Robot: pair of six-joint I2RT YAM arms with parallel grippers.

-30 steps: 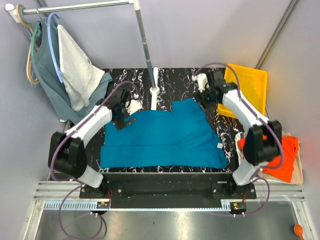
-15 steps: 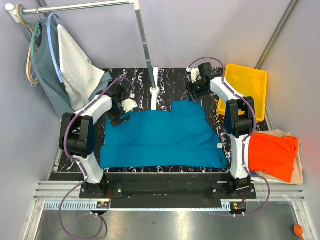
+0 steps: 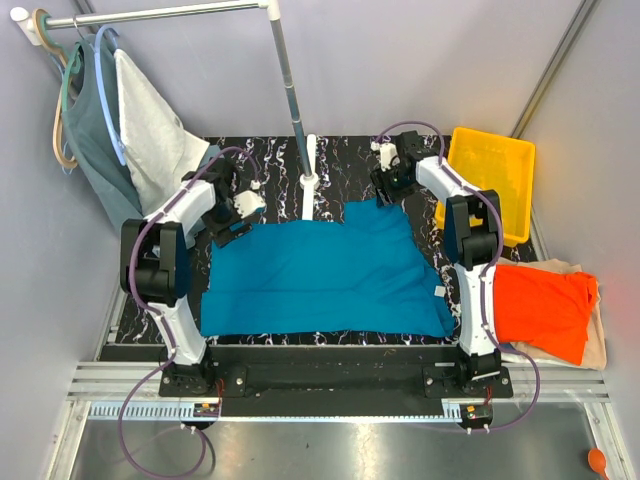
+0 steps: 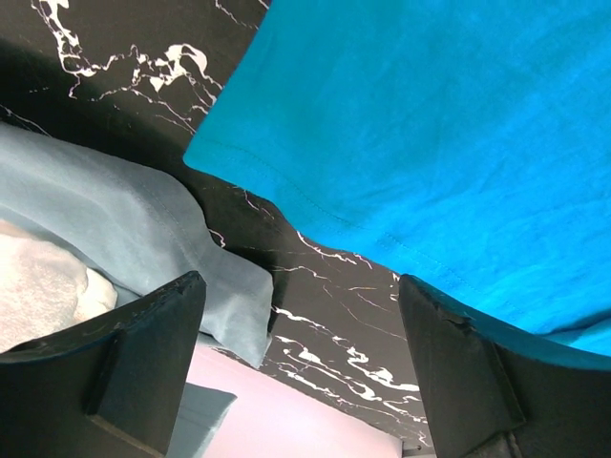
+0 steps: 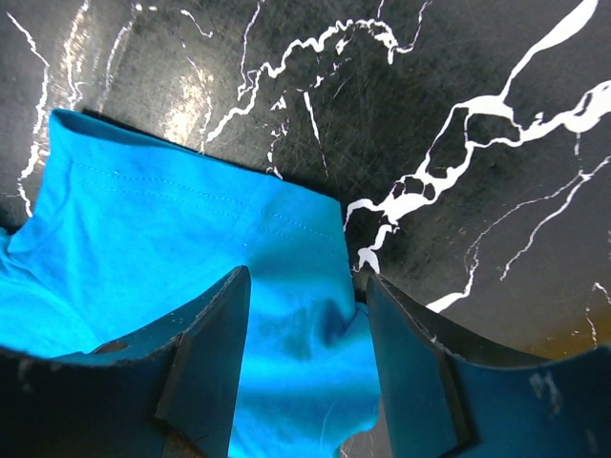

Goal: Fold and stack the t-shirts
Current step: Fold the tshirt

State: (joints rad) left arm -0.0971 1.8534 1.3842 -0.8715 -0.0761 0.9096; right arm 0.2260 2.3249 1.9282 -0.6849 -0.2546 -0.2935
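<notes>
Tabletop (image 3: 350,160), black marble (grey walls (image 3: 400,60)), teal t-shirt (image 3: 320,275) flat, left gripper (image 4: 298,286) spread, right gripper (image 5: 307,281) spread astride hem.

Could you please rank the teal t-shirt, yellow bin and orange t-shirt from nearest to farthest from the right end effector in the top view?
1. teal t-shirt, just beneath the right end effector.
2. yellow bin, to its right.
3. orange t-shirt, near right corner.

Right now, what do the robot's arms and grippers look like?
The left arm and right arm have white shells with chunky black joints. A thin purple cable loops off each one. Each gripper has two flat, dark fingers.
</notes>
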